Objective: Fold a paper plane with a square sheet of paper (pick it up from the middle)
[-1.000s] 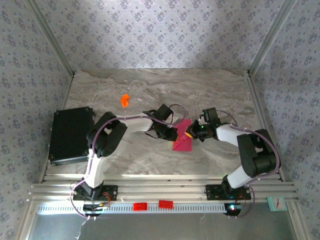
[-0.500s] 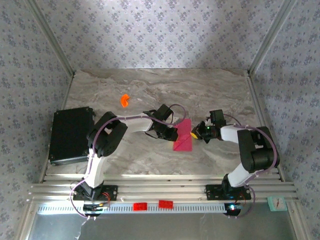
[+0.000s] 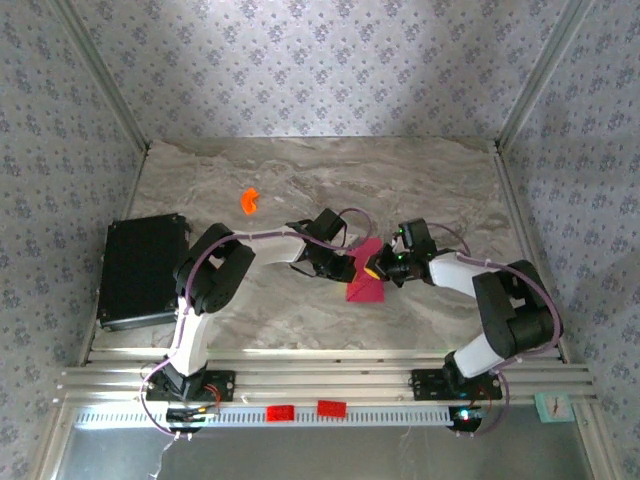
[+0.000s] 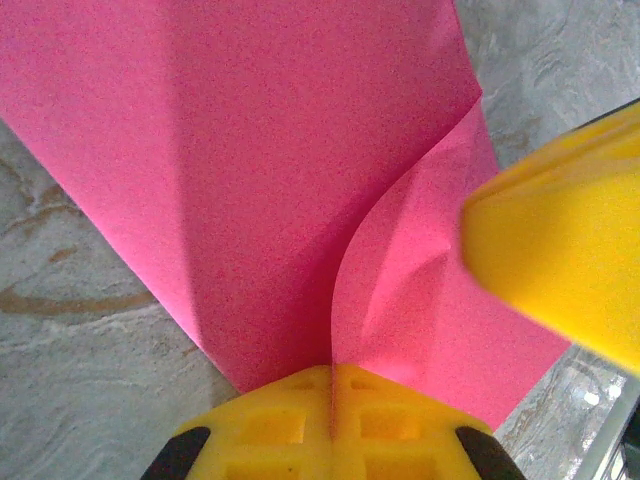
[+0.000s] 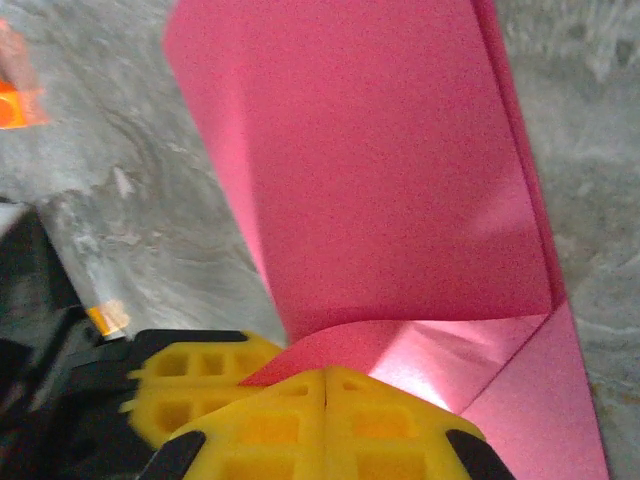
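Right jaws returned to the pink sheet [image 3: 365,286], pinched by left jaws

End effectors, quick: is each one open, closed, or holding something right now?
Left end effector: closed, pinching the pink paper.
Right end effector: closed, holding nothing, over a folded flap of the same sheet.

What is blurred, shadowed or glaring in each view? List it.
Left wrist: paper sharp, with a shadow band down its middle; right pincer at the right edge out of focus. Right wrist: orange piece in the top-left corner blurred; bright sheen on the paper's lower fold. Top: even light.
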